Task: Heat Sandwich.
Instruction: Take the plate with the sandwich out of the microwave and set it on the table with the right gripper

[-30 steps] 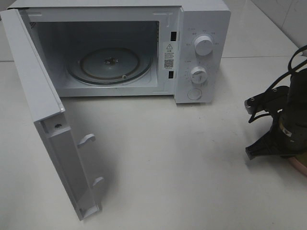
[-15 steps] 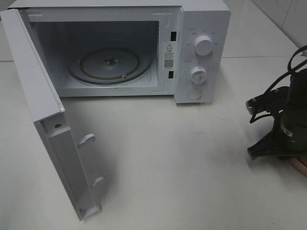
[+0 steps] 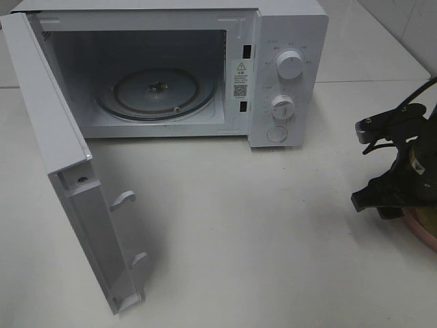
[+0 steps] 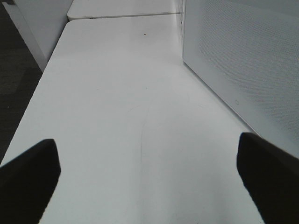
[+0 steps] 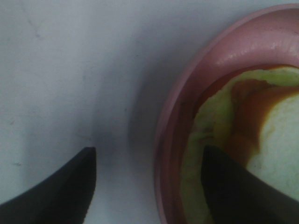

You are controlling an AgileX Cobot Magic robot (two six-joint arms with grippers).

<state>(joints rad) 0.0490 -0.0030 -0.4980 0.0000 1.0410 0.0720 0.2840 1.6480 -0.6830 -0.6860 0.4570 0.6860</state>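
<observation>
Two black grippers work at a matte white tabletop [image 3: 273,232], smooth but for faint scuffs. At the back stands a boxy white microwave oven [image 3: 287,75] with two round white dials and a round button on its panel; its white door [image 3: 61,171] hangs swung wide, two hooked latches jutting from its edge. Inside, a clear round glass turntable [image 3: 156,92] lies flat on the cavity floor.

The small sandwich of pale white bread, orange-brown crust and yellow-green filling [image 5: 261,135] lies in a round, glossy pink plate [image 5: 196,93] with a raised rim, at the right edge of the table, well apart from the oven. Only a curved portion of the sandwich shows, soft and uneven, so which way its long axis runs cannot be told. In the exterior high view the plate shows only as a thin pink arc under the arm.

The right gripper [image 5: 149,182] hangs low over the plate's rim with its dark, tapered fingers [image 5: 70,182] spread apart: one is over bare table outside the plate, the other over the sandwich inside it, so the rim and the sandwich's edge lie between them. Nothing is clamped.

The left gripper [image 4: 149,182] hovers over bare table just beside the oven's open white door, its blunt black fingers wide apart and empty.
</observation>
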